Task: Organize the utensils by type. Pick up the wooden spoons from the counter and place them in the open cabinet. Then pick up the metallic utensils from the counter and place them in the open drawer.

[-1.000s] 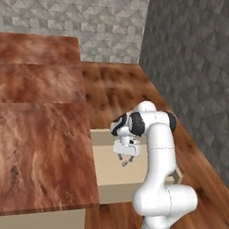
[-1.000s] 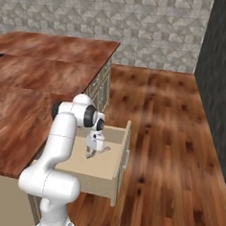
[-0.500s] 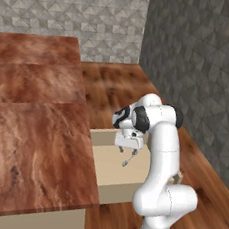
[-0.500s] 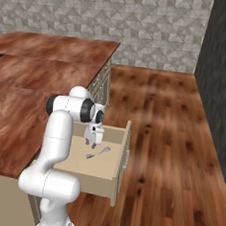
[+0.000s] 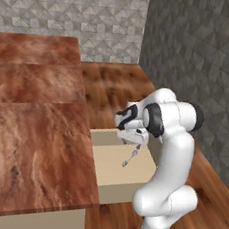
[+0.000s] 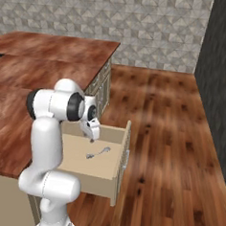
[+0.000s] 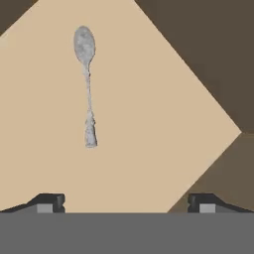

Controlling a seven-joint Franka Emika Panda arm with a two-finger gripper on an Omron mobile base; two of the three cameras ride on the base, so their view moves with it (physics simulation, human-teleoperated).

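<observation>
A silver metal spoon lies flat on the pale beige bottom of the open drawer, loose and on its own. From the base views the same spoon rests mid-drawer. My gripper hangs just above it, pointing down, its fingers spread wide with nothing between them. The reddish-brown counter runs beside the drawer, and no utensil lies on the part in view. The wooden spoons and the open cabinet are out of view.
The drawer sticks out over a wooden floor, which stretches off to the right. Cream panelled base cabinets stand under the counter. A grey stone wall closes the back and a dark wall the side.
A second ago the silver spoon already lay on the drawer bottom under my gripper. The spoon has not moved since, and the hand has lifted slightly.
</observation>
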